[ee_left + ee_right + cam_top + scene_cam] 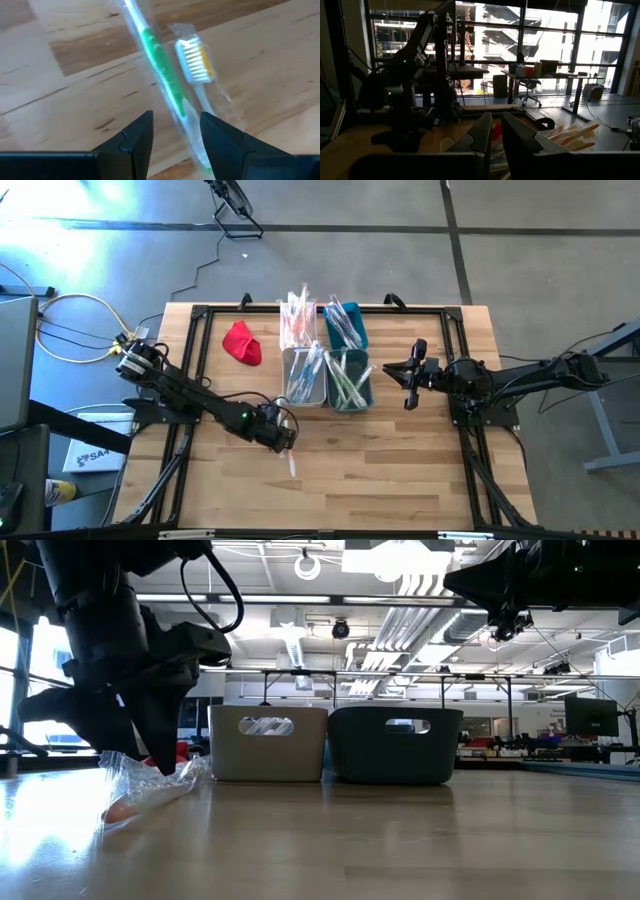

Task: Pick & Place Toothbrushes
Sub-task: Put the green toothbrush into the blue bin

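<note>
Toothbrushes (170,85) in slick wrappers lie between the left pincer (176,132) fingers, held apart low over the tabletop (400,470): closing may snag both or slip; right pincer (409,376), together, waits right of the bins (327,375).

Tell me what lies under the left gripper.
Under the left gripper, open and low over the wooden table, lie two wrapped toothbrushes: the green-handled toothbrush between its fingers and a white-handled toothbrush alongside. Their near ends are hidden.

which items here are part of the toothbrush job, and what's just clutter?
Job:
- wrapped toothbrush on the table, between the open left gripper's fingers
- toothbrushes in the bins
- right gripper, shut, waiting beside the bins

Lying about:
- red cloth
- cables on the floor
</note>
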Robot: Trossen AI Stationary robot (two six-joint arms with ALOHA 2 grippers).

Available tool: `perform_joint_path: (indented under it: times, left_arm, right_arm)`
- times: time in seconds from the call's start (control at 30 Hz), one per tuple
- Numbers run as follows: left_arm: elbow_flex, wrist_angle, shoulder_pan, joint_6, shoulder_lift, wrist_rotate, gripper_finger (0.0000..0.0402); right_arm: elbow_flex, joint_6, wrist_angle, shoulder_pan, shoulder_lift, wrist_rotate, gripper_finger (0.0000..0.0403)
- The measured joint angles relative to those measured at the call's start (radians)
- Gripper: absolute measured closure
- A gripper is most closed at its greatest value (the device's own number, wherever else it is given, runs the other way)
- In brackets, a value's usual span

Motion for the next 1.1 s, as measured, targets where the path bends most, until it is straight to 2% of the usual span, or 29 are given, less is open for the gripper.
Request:
perform_joint_path:
  times: [0.43,0.77,0.9,1.1]
  left_arm:
    - [-0.056,0.066,0.000,-0.029,-0.004,-0.008,0.0242]
    - [-0.059,0.083,0.000,0.031,-0.003,0.016,0.0242]
    - [-0.060,0.094,-0.001,0.030,-0.002,-0.042,0.0242]
    - [-0.060,0.098,-0.002,0.030,-0.001,-0.046,0.0242]
  right_arm:
    - [0.000,0.000,0.000,0.000,0.000,0.000,0.0367]
    - [0.000,0.000,0.000,0.000,0.000,0.000,0.0367]
    - [0.000,0.000,0.000,0.000,0.000,0.000,0.0367]
    - [0.000,0.000,0.000,0.000,0.000,0.000,0.0367]
